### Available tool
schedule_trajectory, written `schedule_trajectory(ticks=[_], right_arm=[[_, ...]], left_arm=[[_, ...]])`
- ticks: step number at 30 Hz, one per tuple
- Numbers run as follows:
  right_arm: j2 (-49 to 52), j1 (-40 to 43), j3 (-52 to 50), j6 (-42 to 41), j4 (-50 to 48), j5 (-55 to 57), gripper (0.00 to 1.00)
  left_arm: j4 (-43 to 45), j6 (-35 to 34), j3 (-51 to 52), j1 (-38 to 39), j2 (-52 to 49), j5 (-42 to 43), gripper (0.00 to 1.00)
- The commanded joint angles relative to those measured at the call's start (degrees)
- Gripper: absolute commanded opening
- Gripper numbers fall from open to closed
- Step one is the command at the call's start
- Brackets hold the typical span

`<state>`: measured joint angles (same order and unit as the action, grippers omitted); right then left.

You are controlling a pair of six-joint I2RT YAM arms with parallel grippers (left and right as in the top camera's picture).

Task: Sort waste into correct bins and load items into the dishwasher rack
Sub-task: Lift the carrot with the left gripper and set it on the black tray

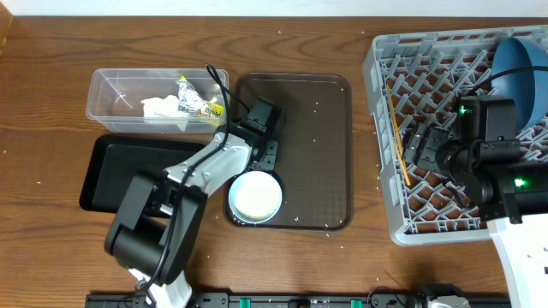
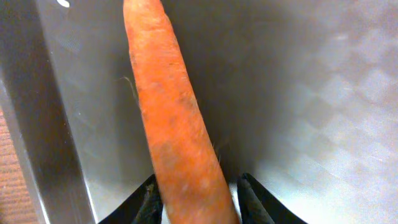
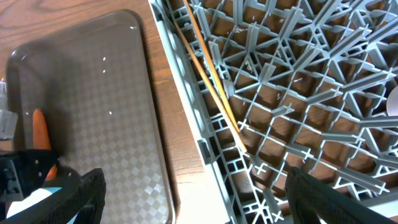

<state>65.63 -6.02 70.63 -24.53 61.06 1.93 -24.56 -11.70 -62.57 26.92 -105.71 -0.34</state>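
Step in hand: as I read it, you are taking the carrot (image 2: 171, 118) off the brown serving tray (image 1: 317, 128) to bin it.
Left gripper: the left gripper (image 2: 199, 196) has a finger against each side of the carrot's thick end, bottom centre of the left wrist view. Treat it as clamped on the carrot.
Carrot: it runs from the fingers up to the top left of that view, above the serving tray's floor and near its left rim. You cannot tell whether it has left the floor.
Grip check: the hold is at one end, so the long tip may swing or pivot. Lift slowly, with the wrist level.
Target bin: the clear tub (image 1: 116, 85), upper left of the overhead view, holds white tissue (image 1: 161, 109) and a yellow-green wrapper (image 1: 195, 101). The black tray (image 1: 107, 171) just below it therefore looks the right place for food.
Path: rise first to clear the serving tray's rim, then travel left and down the overhead frame. Mind the white bowl (image 1: 254, 197), just beside your forearm at lower centre.
Release: bring the carrot low over the black tray, lay it along the long side, then open.
Right gripper: the right gripper (image 3: 196, 186) is spread wide and holds nothing. It sits over the dishwasher rack (image 1: 385, 205), near the chopsticks (image 3: 211, 81). It is well apart from the left arm, so you can leave it parked.
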Motion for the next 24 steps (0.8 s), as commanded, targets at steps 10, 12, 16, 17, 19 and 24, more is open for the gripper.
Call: schedule_trajectory(ticks=[10, 12, 16, 17, 19, 24], right_arm=[[0.0, 0.4, 0.1, 0.6, 0.0, 0.0, 0.86], [0.0, 0.4, 0.1, 0.6, 0.1, 0.0, 0.86], [0.0, 0.4, 0.1, 0.6, 0.0, 0.0, 0.86], [0.0, 0.4, 0.1, 0.6, 0.0, 0.0, 0.86], [0.0, 0.4, 0.1, 0.6, -0.3, 0.0, 0.86], [0.0, 0.4, 0.1, 0.6, -0.6, -0.1, 0.86]], left_arm=[[-1.5, -1.7, 0.2, -0.3, 20.1, -5.1, 0.4], [-3.5, -4.9, 0.2, -1.0, 22.3, -8.7, 0.39], [-5.6, -7.0, 0.2, -3.6, 24.4, -8.9, 0.39], [-5.1, -6.9, 0.2, -3.9, 24.1, -7.8, 0.4], [-4.0, -4.2, 0.3, -3.8, 22.7, -6.4, 0.4], [-4.3, -1.4, 0.5, -3.3, 14.0, -6.3, 0.53]])
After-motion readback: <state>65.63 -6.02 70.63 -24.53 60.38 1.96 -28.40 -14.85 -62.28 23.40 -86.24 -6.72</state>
